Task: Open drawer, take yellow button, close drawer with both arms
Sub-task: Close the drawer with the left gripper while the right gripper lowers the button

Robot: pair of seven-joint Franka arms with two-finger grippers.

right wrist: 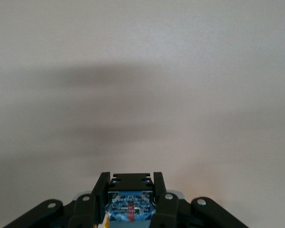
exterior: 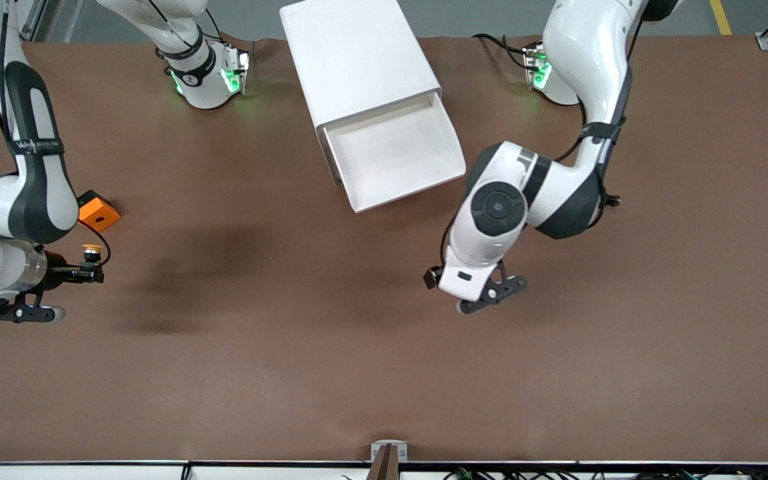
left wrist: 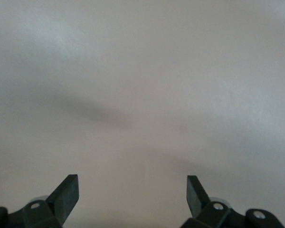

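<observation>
The white cabinet (exterior: 357, 53) stands at the robots' edge of the table, midway between the two bases. Its top drawer (exterior: 394, 157) is pulled out toward the front camera, and its tray shows nothing inside. My right gripper (exterior: 91, 270) is at the right arm's end of the table, over bare brown table, shut on the button (exterior: 93, 252). The button's orange cap points up. In the right wrist view the fingers (right wrist: 102, 190) clamp the button's black-and-blue body (right wrist: 131, 202). My left gripper (exterior: 484, 297) hangs open and empty over bare table in front of the drawer; it also shows in the left wrist view (left wrist: 133, 183).
An orange cube with a hole (exterior: 99, 211) lies on the table close to the right gripper, farther from the front camera. The brown table mat (exterior: 331, 347) spreads wide below both grippers. Its front edge carries a small metal bracket (exterior: 389, 452).
</observation>
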